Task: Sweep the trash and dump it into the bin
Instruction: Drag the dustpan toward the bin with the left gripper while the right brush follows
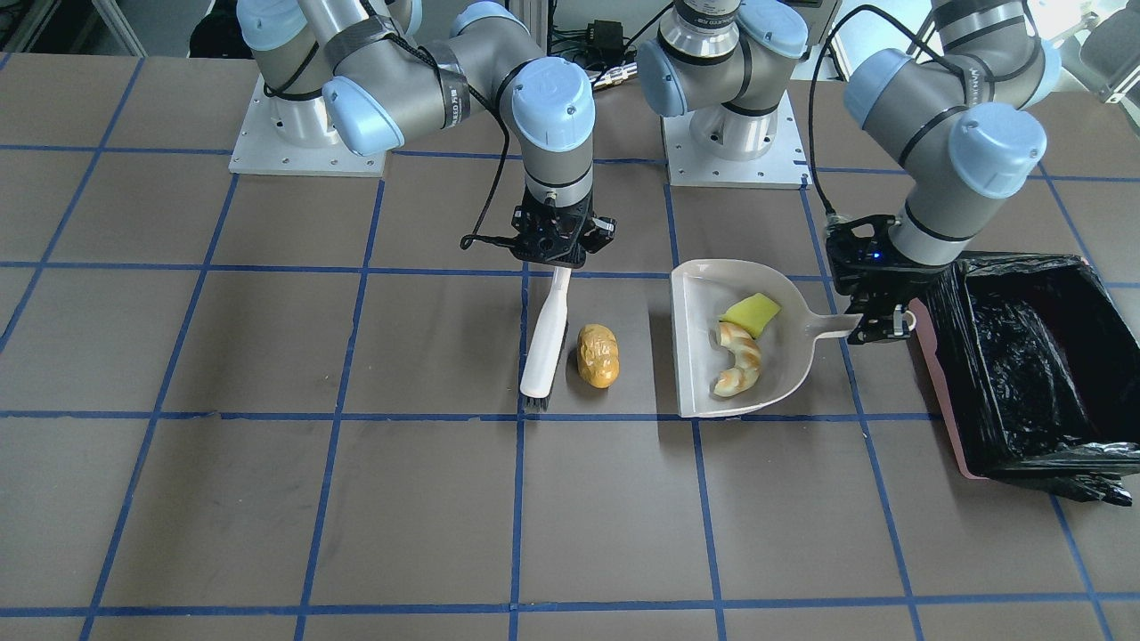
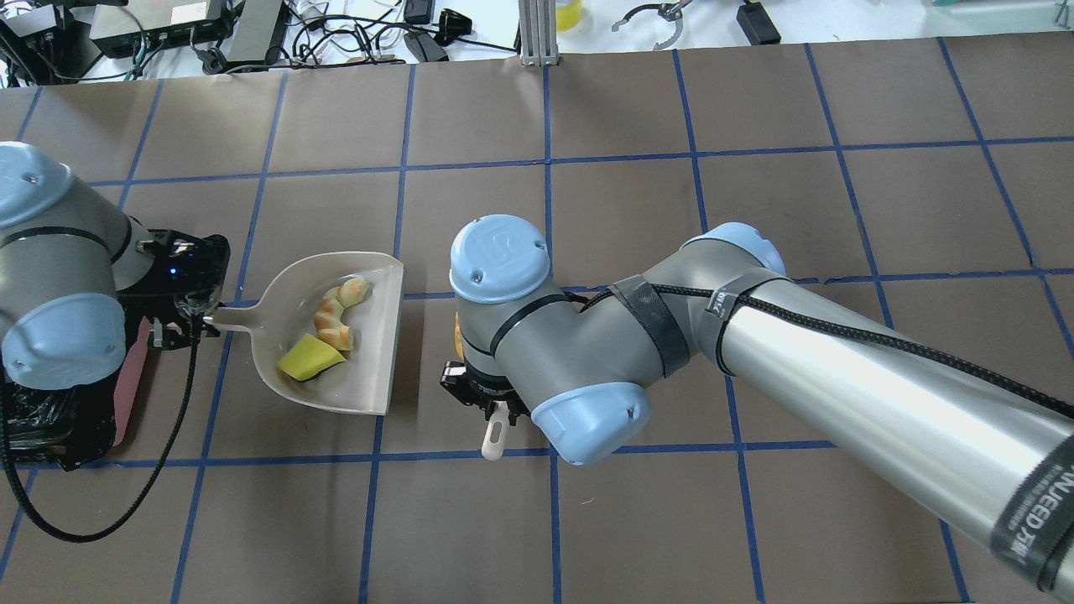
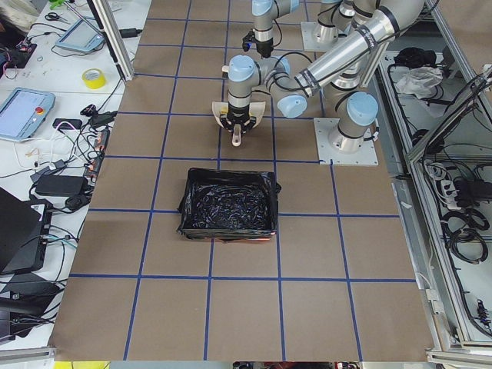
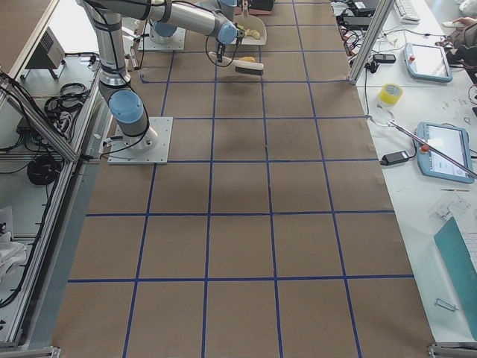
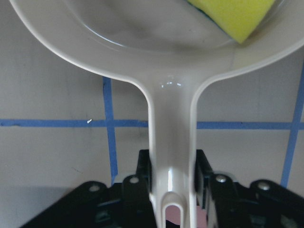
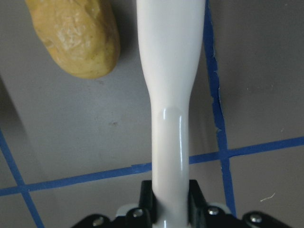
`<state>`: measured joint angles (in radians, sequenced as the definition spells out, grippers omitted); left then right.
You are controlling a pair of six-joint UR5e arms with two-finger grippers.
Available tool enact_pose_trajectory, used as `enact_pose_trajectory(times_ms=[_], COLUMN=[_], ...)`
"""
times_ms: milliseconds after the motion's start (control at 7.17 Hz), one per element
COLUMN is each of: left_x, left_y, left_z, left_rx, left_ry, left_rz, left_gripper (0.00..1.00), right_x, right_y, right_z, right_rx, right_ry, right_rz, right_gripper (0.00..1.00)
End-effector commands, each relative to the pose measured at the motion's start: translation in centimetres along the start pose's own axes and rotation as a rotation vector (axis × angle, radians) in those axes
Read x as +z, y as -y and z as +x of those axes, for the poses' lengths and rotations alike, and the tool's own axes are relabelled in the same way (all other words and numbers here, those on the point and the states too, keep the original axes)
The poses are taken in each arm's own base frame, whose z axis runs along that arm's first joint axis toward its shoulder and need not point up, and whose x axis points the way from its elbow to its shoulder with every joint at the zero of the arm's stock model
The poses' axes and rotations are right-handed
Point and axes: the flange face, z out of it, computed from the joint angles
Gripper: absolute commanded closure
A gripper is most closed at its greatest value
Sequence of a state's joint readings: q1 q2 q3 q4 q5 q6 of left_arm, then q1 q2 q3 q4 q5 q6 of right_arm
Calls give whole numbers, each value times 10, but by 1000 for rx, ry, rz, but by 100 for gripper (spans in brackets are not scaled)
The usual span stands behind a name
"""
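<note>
My left gripper (image 1: 877, 325) is shut on the handle of the beige dustpan (image 1: 712, 356), which is held above the table. The pale yellow wedge (image 1: 751, 313) and the striped croissant (image 1: 739, 361) lie inside the pan. My right gripper (image 1: 557, 245) is shut on the handle of a white brush (image 1: 546, 343), with its bristles on the table. The golden-brown bun (image 1: 597, 355) lies on the table right beside the brush head, between the brush and the dustpan's open mouth. The pink bin (image 1: 932, 365) with its black bag stands just beside the left gripper.
The table is brown with a grid of blue tape lines. Both arm bases (image 1: 307, 133) are bolted on at the robot's side. Cables and devices lie beyond the far table edge (image 2: 419, 42).
</note>
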<state>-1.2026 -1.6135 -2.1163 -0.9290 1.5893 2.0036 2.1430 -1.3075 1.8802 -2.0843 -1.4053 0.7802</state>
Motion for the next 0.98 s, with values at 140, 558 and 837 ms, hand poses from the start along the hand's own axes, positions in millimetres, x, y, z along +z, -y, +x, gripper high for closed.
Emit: enact_pose_trajectory(times_ms=[140, 558, 837], left_x=[31, 30, 33], left_y=[16, 48, 53], left_z=[-8, -21, -27], left_rx=[26, -25, -17], left_ry=[-55, -51, -55], left_rz=[18, 14, 8], left_gripper=[100, 100, 100], right_x=[24, 27, 33], right_y=[5, -4, 3], right_z=[-16, -34, -72], right_rx=[12, -7, 48], right_ry=[29, 49, 67], right_rz=[-1, 19, 29], right_gripper=[100, 100, 100])
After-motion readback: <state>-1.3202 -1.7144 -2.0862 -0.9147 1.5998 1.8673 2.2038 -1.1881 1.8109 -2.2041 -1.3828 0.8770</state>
